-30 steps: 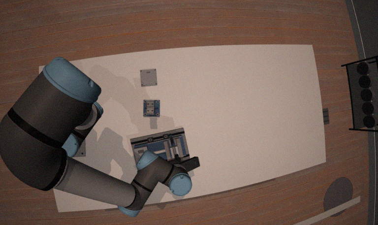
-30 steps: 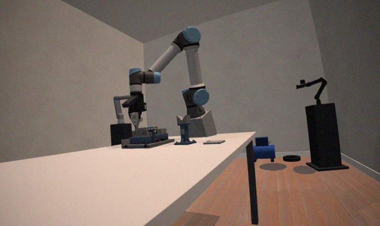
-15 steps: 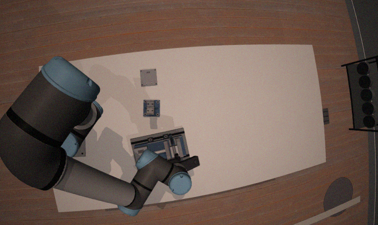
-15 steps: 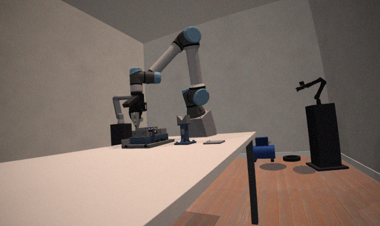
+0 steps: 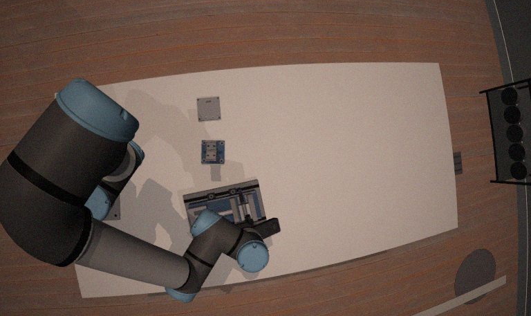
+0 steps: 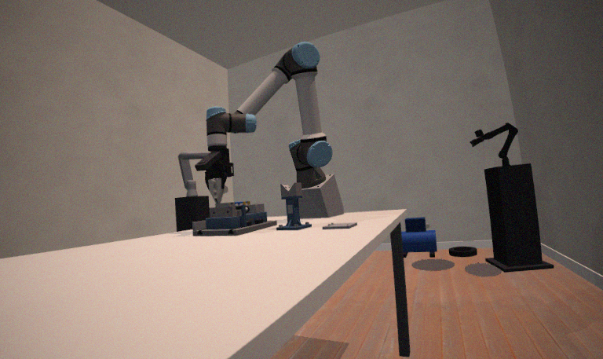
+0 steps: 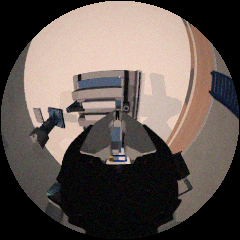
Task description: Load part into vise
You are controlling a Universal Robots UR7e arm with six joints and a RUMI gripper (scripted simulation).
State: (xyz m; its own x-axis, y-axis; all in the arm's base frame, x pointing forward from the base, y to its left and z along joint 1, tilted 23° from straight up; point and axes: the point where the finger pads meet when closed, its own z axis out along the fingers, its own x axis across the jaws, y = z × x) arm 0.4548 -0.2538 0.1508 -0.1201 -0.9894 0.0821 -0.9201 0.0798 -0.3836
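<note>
Part (image 5: pixel 243 207) in vise (image 5: pixel 203 198), closed empty hand (image 6: pixel 217 198) above

On the pale rectangular bench (image 5: pixel 352 140), the square grey infeed plate (image 5: pixel 208 108) lies at 12 o'clock of the blue-based V-block (image 5: pixel 213 151); the grey-and-blue vise (image 5: pixel 219 198) lies at 6 o'clock of it, under the tool (image 6: pixel 216 194).
</note>
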